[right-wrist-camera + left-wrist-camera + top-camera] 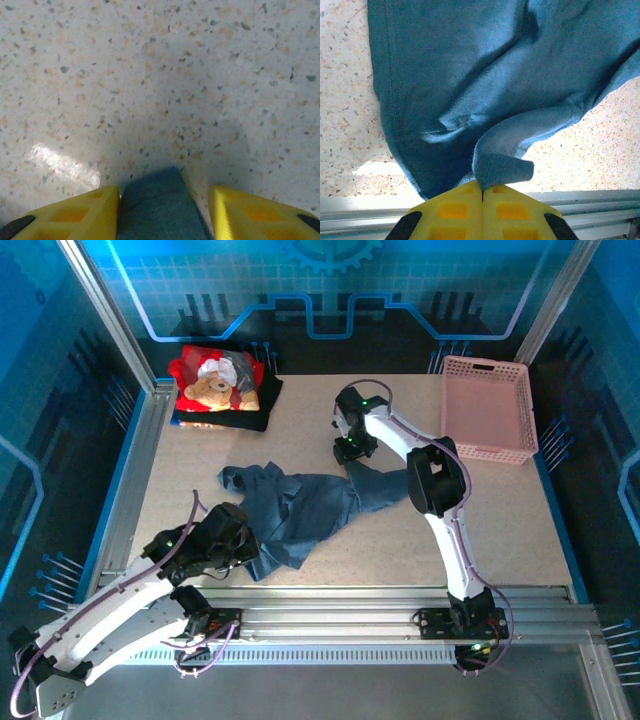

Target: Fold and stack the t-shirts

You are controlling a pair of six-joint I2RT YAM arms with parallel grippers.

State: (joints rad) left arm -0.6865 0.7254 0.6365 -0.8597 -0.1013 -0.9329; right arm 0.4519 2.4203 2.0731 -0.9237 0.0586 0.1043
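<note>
The crumpled dark slate-blue cloth t-shirt [310, 505] lies mid-table. Its near-left hem is pinched in the closed left gripper [482, 194]. The right gripper [164, 197] stands open astride a far-right corner, finger bases cut off below.

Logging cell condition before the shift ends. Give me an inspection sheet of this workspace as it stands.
Surface: speckled table, no spills seen.
Job's things: slate-blue t-shirt crumpled mid-table; red t-shirt folded on black t-shirt, far left corner.
Clutter: pink basket, far right.
Grippers: left gripper shut on slate-blue t-shirt's edge; right gripper open around a cloth tip.
Cables: purple cable along left arm.
Surroundings: aluminium frame, blue walls.
</note>
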